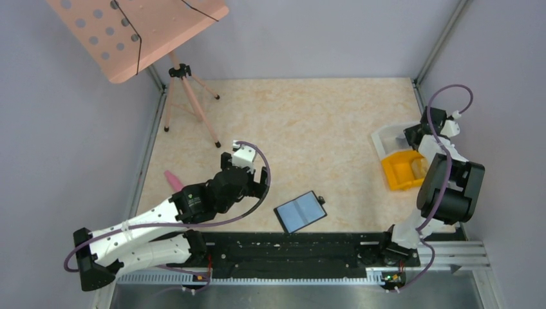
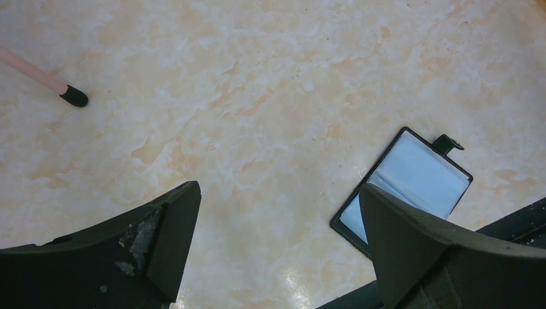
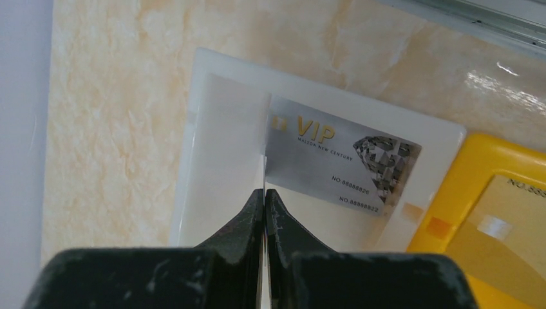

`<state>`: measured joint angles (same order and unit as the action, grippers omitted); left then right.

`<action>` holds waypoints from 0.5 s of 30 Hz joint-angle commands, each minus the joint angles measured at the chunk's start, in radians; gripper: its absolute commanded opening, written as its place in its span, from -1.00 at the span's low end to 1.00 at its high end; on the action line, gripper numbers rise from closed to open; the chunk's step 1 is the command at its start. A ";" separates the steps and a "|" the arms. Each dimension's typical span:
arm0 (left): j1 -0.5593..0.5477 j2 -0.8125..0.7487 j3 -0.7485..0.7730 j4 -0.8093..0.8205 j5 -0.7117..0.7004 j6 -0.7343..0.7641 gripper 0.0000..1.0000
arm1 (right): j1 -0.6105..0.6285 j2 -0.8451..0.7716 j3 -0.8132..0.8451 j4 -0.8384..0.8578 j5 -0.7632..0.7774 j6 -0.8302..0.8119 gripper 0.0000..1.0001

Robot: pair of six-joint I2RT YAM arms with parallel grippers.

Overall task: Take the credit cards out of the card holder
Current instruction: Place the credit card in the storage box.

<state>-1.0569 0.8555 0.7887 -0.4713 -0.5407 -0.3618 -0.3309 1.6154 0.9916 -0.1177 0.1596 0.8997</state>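
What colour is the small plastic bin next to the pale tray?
The small plastic bin is yellow; the top external view shows it best.

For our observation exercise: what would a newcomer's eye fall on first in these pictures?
The silver VIP card lying in the clear tray on the right, just past the shut right end effector. Next, the card holder lying open at front centre, near the wide-open left end effector.

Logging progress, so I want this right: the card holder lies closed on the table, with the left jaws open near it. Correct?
Not quite. The card holder lies open, not closed, with both halves spread flat, as the left wrist view shows. The rest holds: it is on the table, and the left gripper has its jaws open near it.
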 commanded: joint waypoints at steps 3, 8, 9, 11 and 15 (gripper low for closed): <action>0.001 -0.004 0.003 0.025 -0.017 0.001 0.98 | -0.015 0.086 0.086 0.059 -0.021 0.016 -1.00; 0.001 -0.003 0.005 0.012 -0.024 -0.003 0.98 | -0.027 0.109 0.101 0.069 -0.048 0.017 -1.00; 0.000 -0.001 0.005 0.010 -0.028 -0.005 0.98 | -0.028 0.113 0.104 0.068 -0.052 0.013 -1.00; 0.001 0.003 0.009 0.005 -0.040 -0.005 0.98 | -0.028 0.120 0.111 0.055 -0.048 0.007 -1.00; 0.001 0.014 0.029 -0.010 -0.053 -0.004 0.98 | -0.032 0.136 0.138 0.017 -0.051 -0.006 -0.83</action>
<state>-1.0569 0.8577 0.7887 -0.4797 -0.5587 -0.3637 -0.3527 1.7248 1.0668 -0.0906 0.1219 0.9100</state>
